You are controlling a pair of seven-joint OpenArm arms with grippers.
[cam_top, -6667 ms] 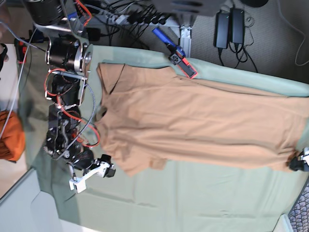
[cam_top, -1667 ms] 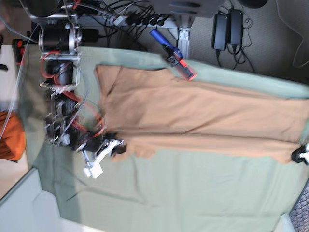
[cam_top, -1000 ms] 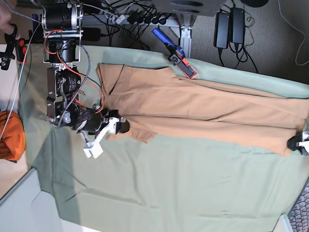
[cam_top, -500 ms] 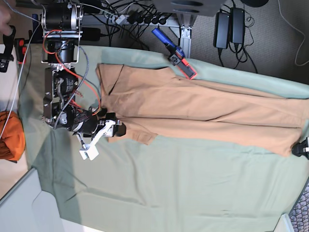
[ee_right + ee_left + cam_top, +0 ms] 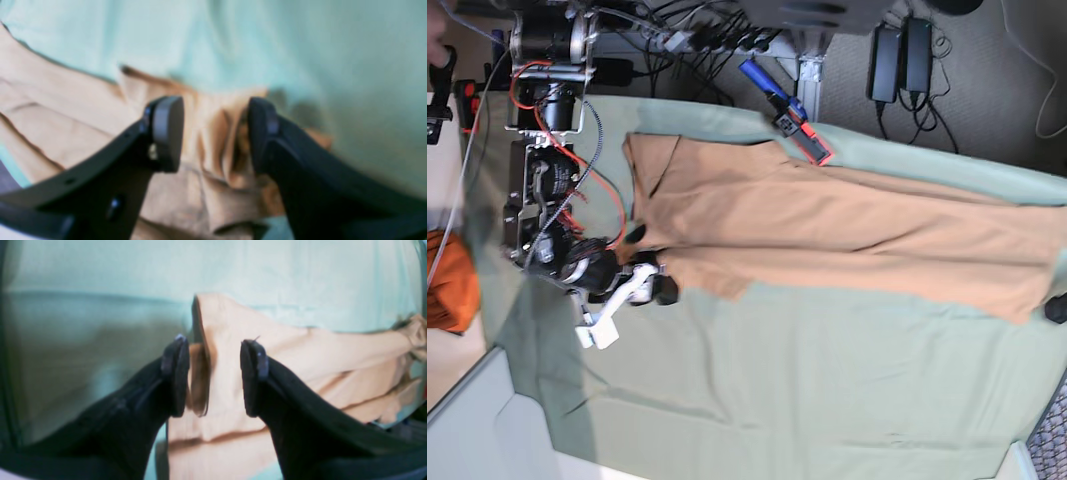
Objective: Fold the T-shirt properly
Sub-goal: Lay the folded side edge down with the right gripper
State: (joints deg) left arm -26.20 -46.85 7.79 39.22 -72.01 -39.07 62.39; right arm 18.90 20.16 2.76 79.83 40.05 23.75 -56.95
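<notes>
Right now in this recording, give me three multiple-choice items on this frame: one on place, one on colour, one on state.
1. Where does the T-shirt lie?
A. on the green cloth
B. on the floor
C. draped over an arm

2. What colour is the bundle at the base view's left edge?
A. blue
B. deep orange
C. white

3. How does the right pincer stand?
A. shut on a cable
B. out of view
C. open above the shirt, with nothing between its fingers

Answers: 1 A, the shirt is spread flat along the cloth; 2 B, the bundle is brighter orange than the tan shirt; 3 C, the right wrist view shows a wide gap above bunched fabric.
</notes>
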